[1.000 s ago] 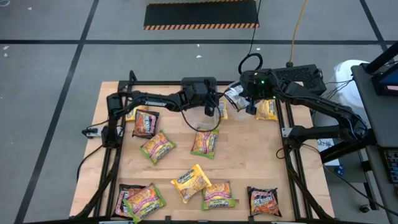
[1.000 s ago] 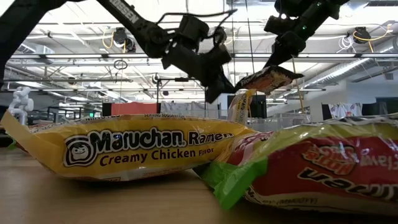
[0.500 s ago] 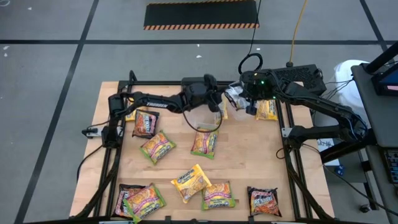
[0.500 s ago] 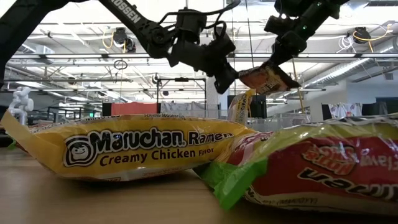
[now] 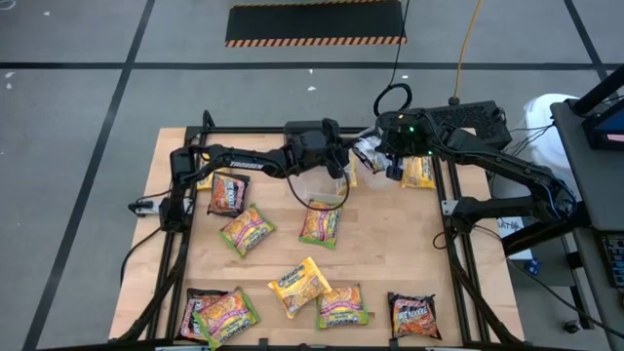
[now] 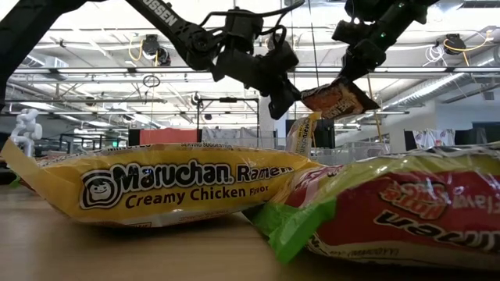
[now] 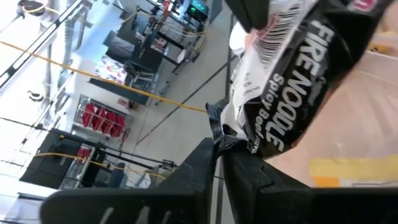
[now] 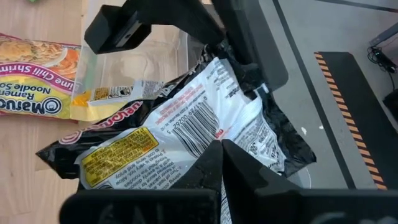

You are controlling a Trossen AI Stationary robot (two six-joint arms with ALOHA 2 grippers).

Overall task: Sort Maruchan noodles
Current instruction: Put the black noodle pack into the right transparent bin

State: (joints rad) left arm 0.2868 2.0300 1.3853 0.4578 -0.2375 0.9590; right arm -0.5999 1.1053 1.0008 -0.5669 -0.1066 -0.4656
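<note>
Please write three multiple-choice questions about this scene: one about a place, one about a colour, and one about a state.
1. Where is the dark Fire Noodle packet?
A. In the air between the two grippers
B. Flat at the table's near edge
C. On the floor

2. What colour is the Creamy Chicken packet?
A. Blue
B. Yellow
C. White

3. How are the jaws of the right gripper?
A. Wide open, holding nothing
B. Shut on the Fire Noodle packet
C. Shut on a clear tub

Answers: 1 A, the low view shows it hanging above the table, the left gripper at its other edge. 2 B, its wrapper is yellow. 3 B, the right wrist view shows them pinching its edge.
</note>
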